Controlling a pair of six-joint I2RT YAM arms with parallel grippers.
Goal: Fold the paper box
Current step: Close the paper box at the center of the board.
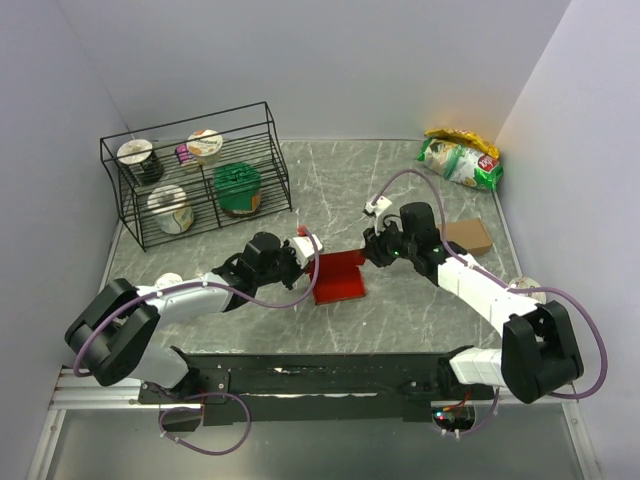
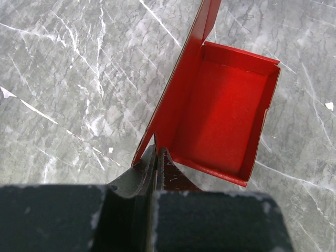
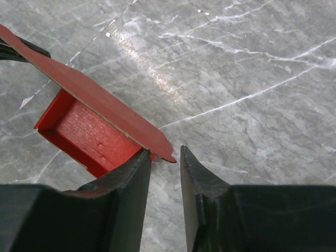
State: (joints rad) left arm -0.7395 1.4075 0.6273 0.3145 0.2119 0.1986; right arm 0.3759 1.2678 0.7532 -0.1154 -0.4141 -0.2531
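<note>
Grey marbled tabletop (image 1: 400,190) under pale walls, bright red thin-card paper box (image 1: 340,280) lying open-topped at centre frame, left gripper (image 2: 156,155) pinched shut on its lid flap's left end, right gripper (image 3: 166,157) narrowly parted around the raised flap (image 3: 94,97) tip, black wire basket (image 1: 185,120) of tubs (image 1: 238,185) beyond, upper left.

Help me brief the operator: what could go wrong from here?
The right hand is at only the corner of the lid flap; closing there may slip off or crease it. The left hand pinches the left end of the paper box's thin lid flap; a pull could bend it.
</note>
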